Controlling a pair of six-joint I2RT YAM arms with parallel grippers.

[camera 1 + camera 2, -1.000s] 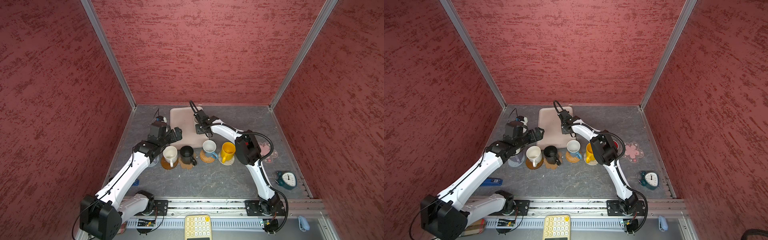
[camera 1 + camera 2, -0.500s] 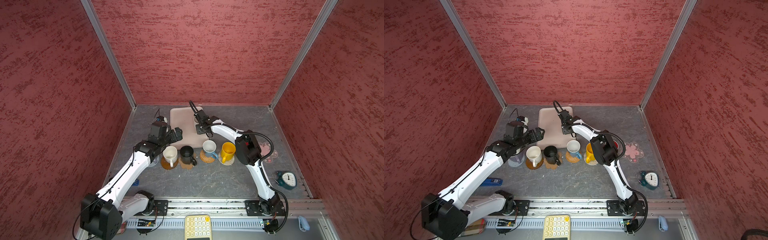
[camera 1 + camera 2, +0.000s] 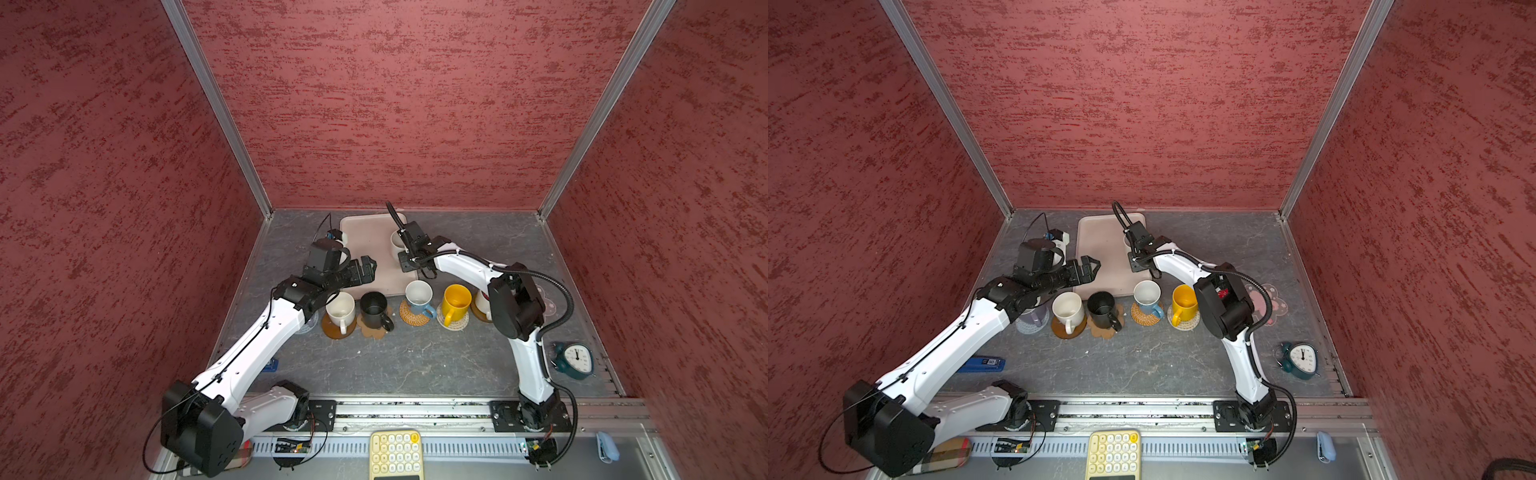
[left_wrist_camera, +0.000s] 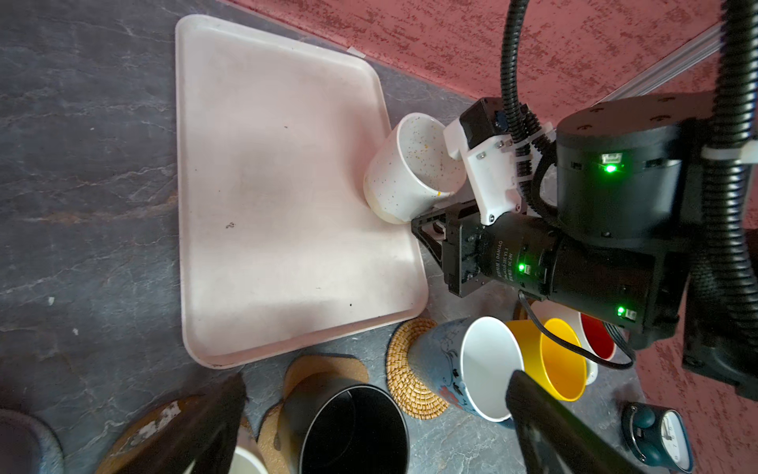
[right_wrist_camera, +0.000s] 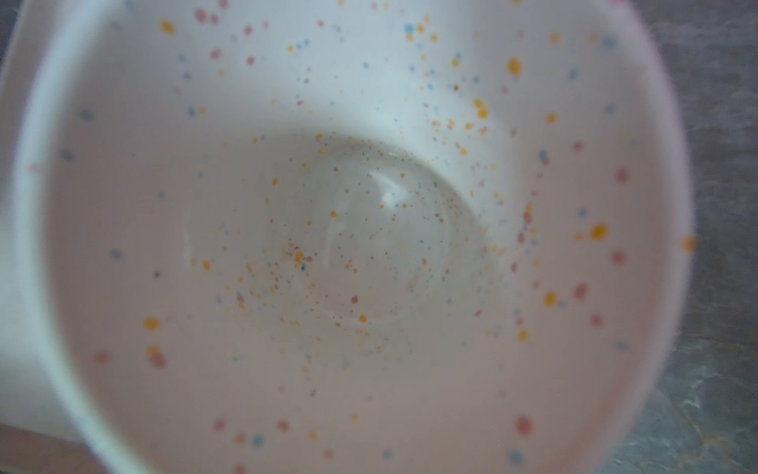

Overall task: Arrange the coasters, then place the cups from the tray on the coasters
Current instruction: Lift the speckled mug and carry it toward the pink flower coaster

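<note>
The cream tray (image 3: pixel 365 237) (image 3: pixel 1100 245) (image 4: pixel 266 184) holds one speckled white cup (image 3: pixel 397 243) (image 3: pixel 1127 240) (image 4: pixel 406 172) at its right edge. That cup's inside fills the right wrist view (image 5: pixel 348 225). My right gripper (image 3: pixel 404 253) (image 4: pixel 430 223) is shut at its side. The left gripper (image 3: pixel 365 266) (image 3: pixel 1090 266) (image 4: pixel 377 427) hangs open over the black cup (image 3: pixel 374 309). In the row, a white cup (image 3: pixel 340 309) is on an amber disc, the black one on the paw coaster, a blue cup (image 3: pixel 419 293) on rattan and a yellow cup (image 3: pixel 456 301) on a whitish woven mat. A red-lined cup (image 4: pixel 597 340) is half hidden.
A pale cup (image 3: pixel 1034 318) on a grey mat sits under my left arm. The pink flower coaster (image 3: pixel 1273 305) lies bare behind the right arm. A teal clock (image 3: pixel 575 359) stands at the near right, a blue block (image 3: pixel 986 363) at the near left, a keypad (image 3: pixel 395 453) in front.
</note>
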